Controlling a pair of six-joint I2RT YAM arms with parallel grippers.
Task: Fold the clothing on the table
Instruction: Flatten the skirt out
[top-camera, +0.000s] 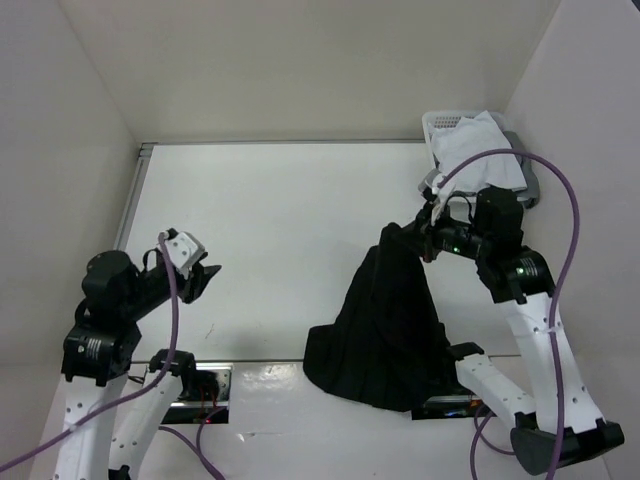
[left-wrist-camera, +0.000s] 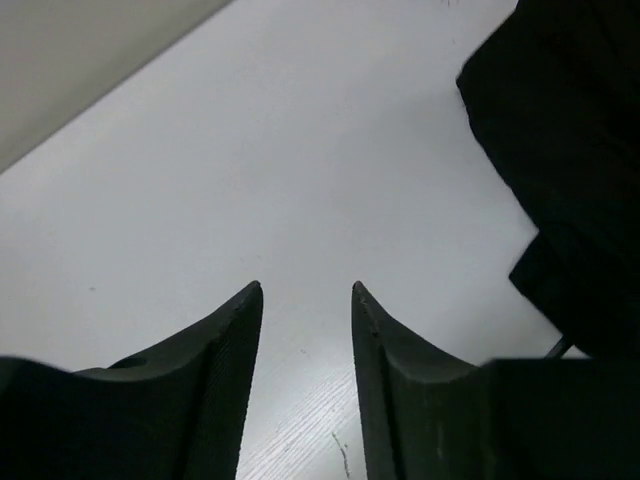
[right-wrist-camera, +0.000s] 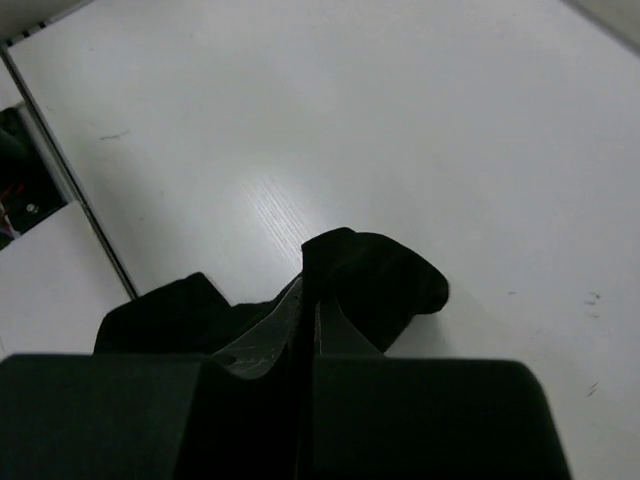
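Note:
The clothing (top-camera: 385, 320) is a black T-shirt. Its narrow end is lifted off the table (top-camera: 270, 200) and its wide sleeve end spreads over the near edge. My right gripper (top-camera: 415, 240) is shut on that raised end. In the right wrist view the black fabric (right-wrist-camera: 375, 275) bulges out past the closed right gripper (right-wrist-camera: 310, 300). At the table's left side my left gripper (top-camera: 205, 275) is well apart from the T-shirt. In the left wrist view it (left-wrist-camera: 305, 290) is open with only bare table between its fingers, and the T-shirt lies off to the right.
A white plastic basket (top-camera: 440, 122) with a white garment (top-camera: 475, 145) stands at the back right corner, behind the right arm. White walls close in the table on three sides. A metal rail (top-camera: 130, 210) runs along the left edge. Purple cables loop off both arms.

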